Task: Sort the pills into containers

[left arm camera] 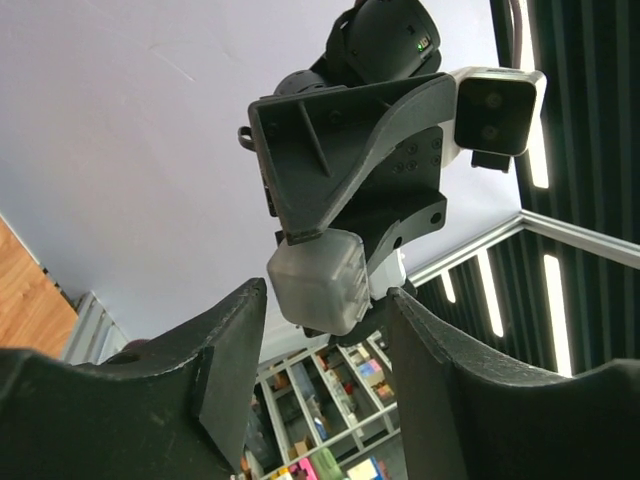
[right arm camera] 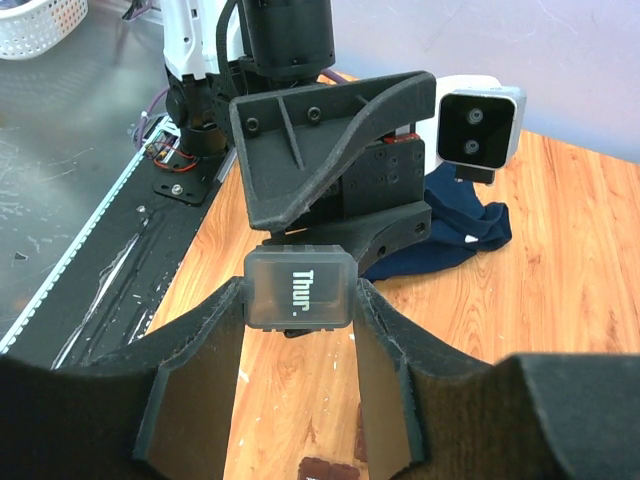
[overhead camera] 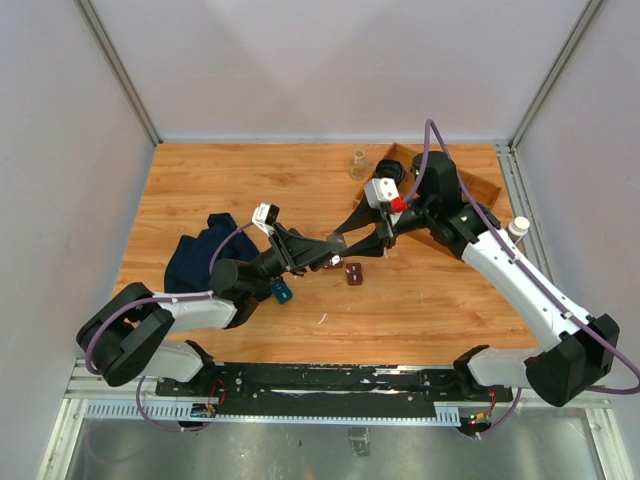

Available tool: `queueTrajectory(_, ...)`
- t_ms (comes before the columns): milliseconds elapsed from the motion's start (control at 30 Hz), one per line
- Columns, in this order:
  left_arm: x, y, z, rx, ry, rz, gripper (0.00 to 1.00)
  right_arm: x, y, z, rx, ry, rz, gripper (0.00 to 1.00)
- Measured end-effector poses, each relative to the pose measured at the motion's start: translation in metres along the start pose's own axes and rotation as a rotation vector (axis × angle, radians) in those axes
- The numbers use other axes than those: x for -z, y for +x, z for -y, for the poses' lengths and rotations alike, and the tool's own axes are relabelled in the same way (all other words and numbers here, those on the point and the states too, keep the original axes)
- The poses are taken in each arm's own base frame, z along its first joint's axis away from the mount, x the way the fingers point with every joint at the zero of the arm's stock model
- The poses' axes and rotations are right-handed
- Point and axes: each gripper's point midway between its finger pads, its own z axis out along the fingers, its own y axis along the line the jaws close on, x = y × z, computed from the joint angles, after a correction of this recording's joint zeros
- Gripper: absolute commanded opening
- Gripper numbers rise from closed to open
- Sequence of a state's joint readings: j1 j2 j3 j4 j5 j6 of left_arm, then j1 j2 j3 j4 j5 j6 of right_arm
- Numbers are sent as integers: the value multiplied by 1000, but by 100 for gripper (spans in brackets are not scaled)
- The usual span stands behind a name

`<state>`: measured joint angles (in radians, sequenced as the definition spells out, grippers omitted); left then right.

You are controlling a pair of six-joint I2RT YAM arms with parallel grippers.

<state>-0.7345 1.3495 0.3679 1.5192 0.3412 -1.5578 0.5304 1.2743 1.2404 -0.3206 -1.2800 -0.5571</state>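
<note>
My right fingers [right arm camera: 195, 380] are pinching a clear box [right arm camera: 300, 288] marked Thur by its sides. My left fingers [left arm camera: 225, 350] are bracketing it, part open, with a sliver of gap showing. It is hanging above the table [overhead camera: 430, 300], over two brown boxes [overhead camera: 353, 273].

I have both arms reaching inward, so the two grippers meet nose to nose at the translucent pill box marked "Thur" [right arm camera: 300, 287]. My left arm [overhead camera: 190, 310] lies low, with its forearm running rightward to the box. My right arm [overhead camera: 520, 280] runs up from its base, bends at the elbow beyond and to the right of the box, then comes back leftward to it. The right gripper [right arm camera: 300, 300] has its fingers [right arm camera: 200, 350] pressed against both side walls of the box. The left gripper [left arm camera: 326, 300] faces it from the opposite side, fingers [left arm camera: 225, 340] flanking the box. I cannot tell whether they touch it.
</note>
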Motion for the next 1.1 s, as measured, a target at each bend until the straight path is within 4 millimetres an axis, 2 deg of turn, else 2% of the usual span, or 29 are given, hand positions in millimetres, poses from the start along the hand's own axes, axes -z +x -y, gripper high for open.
queueTrajectory(67, -1, 1, 2, 1, 5, -3, 50, 0, 1, 0, 1, 1, 0, 28)
queueTrajectory(467, -2, -1, 2, 25, 4, 5, 1, -1, 0, 1, 23, -1, 10, 33)
queueTrajectory(533, -2, 0, 1, 23, 3, 4, 0, -1, 0, 1, 23, 0, 9, 39)
queueTrajectory(667, -2, -1, 0, 15, 2, 5, 0, 0, 2, 1, 18, 9, 2, 64)
queueTrajectory(767, -2, 0, 0, -1, 1, 3, 0, -1, 6, 1, -4, 18, -14, 72)
queueTrajectory(1100, 3, -1, -9, -1, -25, 25, 0, 4, 7, -3, -17, 48, -46, 67)
